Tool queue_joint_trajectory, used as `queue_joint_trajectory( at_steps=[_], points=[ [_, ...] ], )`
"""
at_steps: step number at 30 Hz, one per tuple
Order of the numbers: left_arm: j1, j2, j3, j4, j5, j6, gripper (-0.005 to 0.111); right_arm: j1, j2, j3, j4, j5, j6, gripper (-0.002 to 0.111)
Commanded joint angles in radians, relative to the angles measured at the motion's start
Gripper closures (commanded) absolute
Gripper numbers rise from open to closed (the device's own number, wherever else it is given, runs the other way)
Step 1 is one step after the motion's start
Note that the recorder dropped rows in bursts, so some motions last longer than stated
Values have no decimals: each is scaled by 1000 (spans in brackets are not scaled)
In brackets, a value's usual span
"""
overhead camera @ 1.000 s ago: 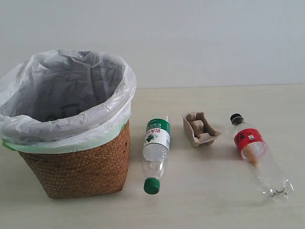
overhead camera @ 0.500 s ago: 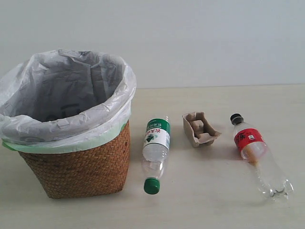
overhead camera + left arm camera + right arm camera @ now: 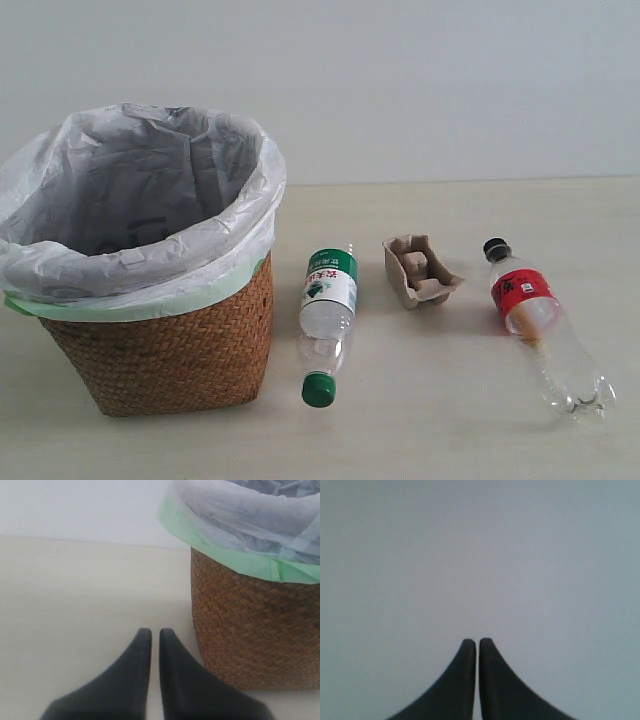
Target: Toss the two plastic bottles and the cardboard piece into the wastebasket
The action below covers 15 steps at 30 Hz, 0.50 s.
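The wicker wastebasket [image 3: 170,345] with its pale bag stands at the left of the exterior view. Right of it lies the green-capped bottle [image 3: 328,318], cap toward the front. The cardboard piece [image 3: 420,270] sits further right, and the black-capped, red-label bottle [image 3: 540,325] lies at the far right. Neither gripper shows in the exterior view. In the left wrist view, my left gripper [image 3: 155,633] is shut and empty, low over the table beside the wastebasket [image 3: 250,635]. My right gripper [image 3: 478,642] is shut and empty, facing only a plain grey surface.
The beige table [image 3: 450,420] runs back to a plain grey-white wall [image 3: 450,90]. Bare tabletop [image 3: 75,605] lies on the side of the basket away from the bottles.
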Motion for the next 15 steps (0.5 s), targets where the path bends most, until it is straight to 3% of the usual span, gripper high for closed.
queue_joint_trajectory(
  at_steps=[1,8,15],
  points=[
    [3,-2,3,2,-3,-9,101,-2,20,-185,-10,354,14,108],
    [3,-2,3,2,-3,-9,101,-2,282,-498,-11,867,-50,108],
    [3,-2,3,2,-3,-9,101,-2,567,-678,-9,1089,-163,104]
  ],
)
